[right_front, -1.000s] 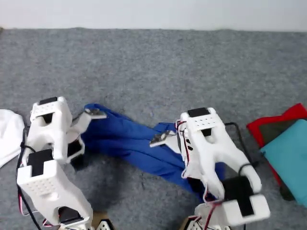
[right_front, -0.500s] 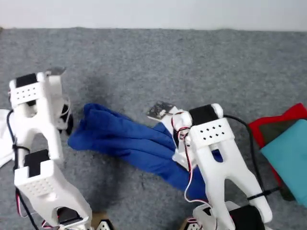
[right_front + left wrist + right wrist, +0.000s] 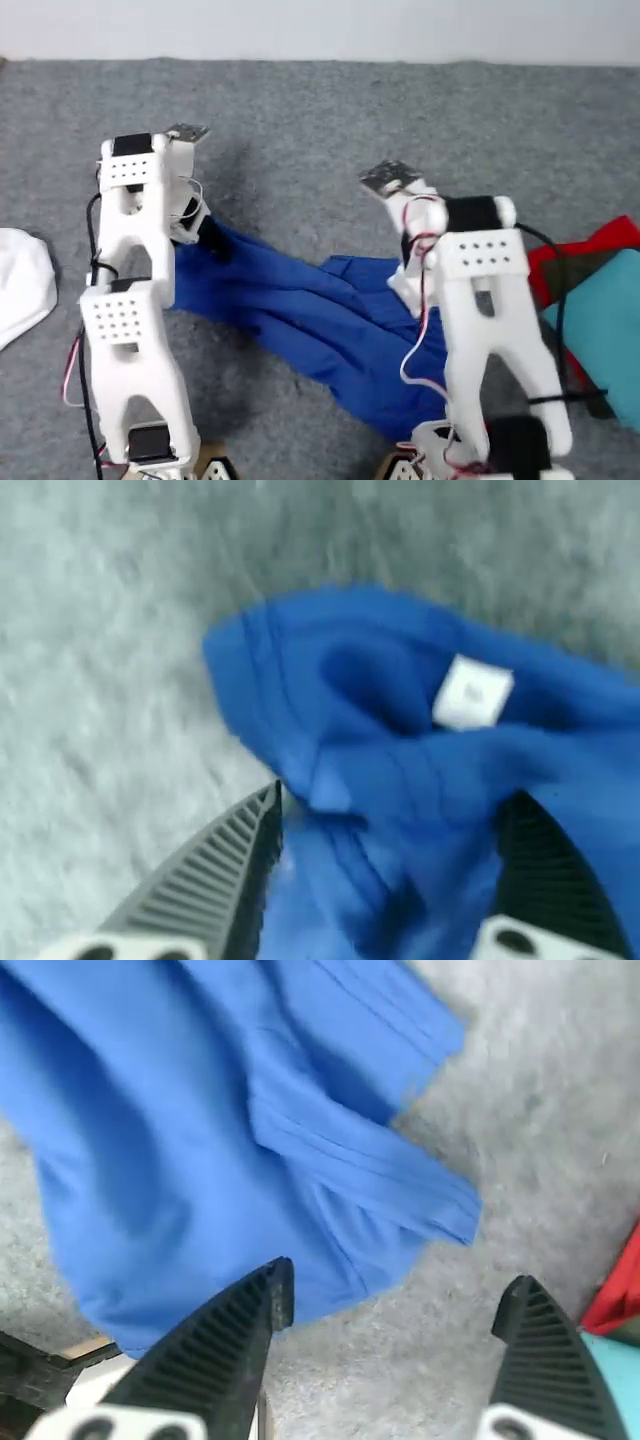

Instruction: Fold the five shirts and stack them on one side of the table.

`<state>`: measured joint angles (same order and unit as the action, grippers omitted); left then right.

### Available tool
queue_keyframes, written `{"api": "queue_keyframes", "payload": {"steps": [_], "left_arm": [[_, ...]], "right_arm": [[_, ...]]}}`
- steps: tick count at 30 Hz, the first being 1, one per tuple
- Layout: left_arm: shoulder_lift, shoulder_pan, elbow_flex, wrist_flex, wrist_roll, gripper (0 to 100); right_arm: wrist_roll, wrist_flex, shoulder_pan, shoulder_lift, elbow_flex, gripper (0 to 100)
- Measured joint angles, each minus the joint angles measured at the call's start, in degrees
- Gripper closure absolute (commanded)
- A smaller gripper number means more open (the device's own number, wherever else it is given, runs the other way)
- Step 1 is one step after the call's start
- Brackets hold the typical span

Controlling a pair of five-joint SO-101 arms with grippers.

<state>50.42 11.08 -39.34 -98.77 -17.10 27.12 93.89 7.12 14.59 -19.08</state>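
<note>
Shirt (image 3: 300,310), blue, mid-table, long axis diagonal: tagged collar end toward left edge under your left gripper (image 3: 396,798), other end toward near-right corner under right gripper (image 3: 400,1278). Both gape wide, gripping nothing. Grey fuzzy table (image 3: 350,120); white wall (image 3: 320,25) behind.

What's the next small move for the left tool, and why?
Probably lower the left tool and close on the bunched collar end of the blue shirt: its jaws stand open over that end, and the shirt lies rumpled, not yet flat enough to fold.
</note>
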Motion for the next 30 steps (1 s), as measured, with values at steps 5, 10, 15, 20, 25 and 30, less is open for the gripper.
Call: {"api": "queue_keyframes", "payload": {"steps": [5, 10, 15, 20, 25, 30], "left_arm": [[8.8, -1.1, -12.8, -0.2, -5.0, 89], [13.1, -1.8, -26.3, -0.4, -8.1, 94], [16.5, -2.5, -36.9, 0.1, -8.2, 85], [17.5, -2.0, -40.2, 0.1, -4.5, 81], [17.5, 0.1, -40.6, -0.2, -4.0, 81], [17.5, 4.7, -40.6, -0.2, -4.0, 79]], "right_arm": [[0.0, -0.4, -3.4, -6.6, 0.0, 66.9], [-0.1, -2.5, -3.2, -10.4, 0.0, 67.0], [-0.1, -8.5, -3.3, -14.3, 0.0, 67.0], [-0.1, -12.9, -3.3, -21.0, 0.4, 67.0], [-0.1, -11.1, -3.3, -28.8, 11.1, 67.0], [0.0, -5.8, -3.3, -39.5, 27.4, 67.0]]}}
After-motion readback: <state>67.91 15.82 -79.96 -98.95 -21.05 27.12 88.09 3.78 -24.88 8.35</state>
